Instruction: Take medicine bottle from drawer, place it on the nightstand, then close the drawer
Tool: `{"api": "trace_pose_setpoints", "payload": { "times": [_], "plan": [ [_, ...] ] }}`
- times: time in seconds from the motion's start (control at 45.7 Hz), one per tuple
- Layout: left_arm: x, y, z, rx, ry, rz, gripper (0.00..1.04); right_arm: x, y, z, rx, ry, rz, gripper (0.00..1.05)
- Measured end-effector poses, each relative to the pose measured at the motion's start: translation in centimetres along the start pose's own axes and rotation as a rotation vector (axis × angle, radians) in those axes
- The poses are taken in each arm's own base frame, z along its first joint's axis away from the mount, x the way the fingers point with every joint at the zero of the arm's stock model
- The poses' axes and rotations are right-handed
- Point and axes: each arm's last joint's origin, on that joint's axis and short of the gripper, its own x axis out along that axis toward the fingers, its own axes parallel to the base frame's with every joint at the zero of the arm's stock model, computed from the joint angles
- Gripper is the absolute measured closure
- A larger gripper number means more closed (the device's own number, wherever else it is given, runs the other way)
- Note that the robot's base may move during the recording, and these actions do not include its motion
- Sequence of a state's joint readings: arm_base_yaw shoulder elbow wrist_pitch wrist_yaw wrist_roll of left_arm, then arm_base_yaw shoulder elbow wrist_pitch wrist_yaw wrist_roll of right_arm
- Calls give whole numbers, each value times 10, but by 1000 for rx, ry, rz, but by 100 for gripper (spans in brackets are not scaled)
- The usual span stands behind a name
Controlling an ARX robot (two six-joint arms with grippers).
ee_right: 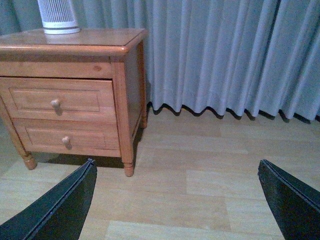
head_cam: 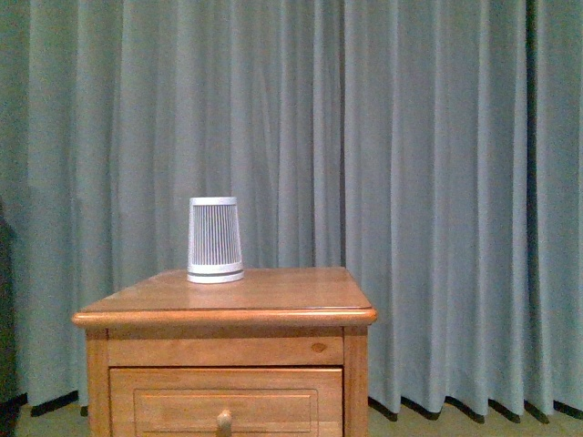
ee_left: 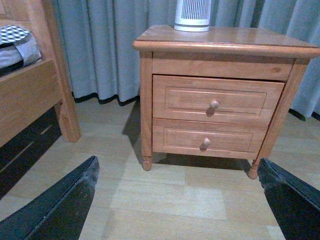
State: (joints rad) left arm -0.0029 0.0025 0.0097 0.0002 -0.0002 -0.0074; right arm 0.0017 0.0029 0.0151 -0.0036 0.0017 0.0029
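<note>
Under the nightstand's (ee_left: 250,39) rounded top, the drawer (ee_left: 217,100) sits fully shut, and the medicine bottle cannot be seen. A white slatted device (head_cam: 215,239) stands on top. The left claw (ee_left: 177,165) and right claw (ee_right: 176,164) gape wide open, holding nothing, above the wooden floor (ee_right: 200,140).

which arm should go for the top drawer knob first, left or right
Left, probably. The nightstand sits left of centre in the front view, and the left wrist view has the drawer knob between the open left gripper's fingers. From the right gripper it lies off to one side.
</note>
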Motion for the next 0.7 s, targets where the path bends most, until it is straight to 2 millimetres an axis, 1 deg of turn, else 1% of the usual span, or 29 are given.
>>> {"api": "trace_pose_setpoints", "payload": {
  "times": [0.504,0.526,0.613,0.701],
  "plan": [
    [0,0,0,-1,0,0,7,0,0,0,0,0,0,7],
    [0,0,-1,-31,25,-17,7,0,0,0,0,0,0,7],
    [14,-6,-4,-220,99,-56,7,0,0,0,0,0,0,7],
    [32,-10,-3,-266,102,-68,7,0,0,0,0,0,0,7]
  ]
}}
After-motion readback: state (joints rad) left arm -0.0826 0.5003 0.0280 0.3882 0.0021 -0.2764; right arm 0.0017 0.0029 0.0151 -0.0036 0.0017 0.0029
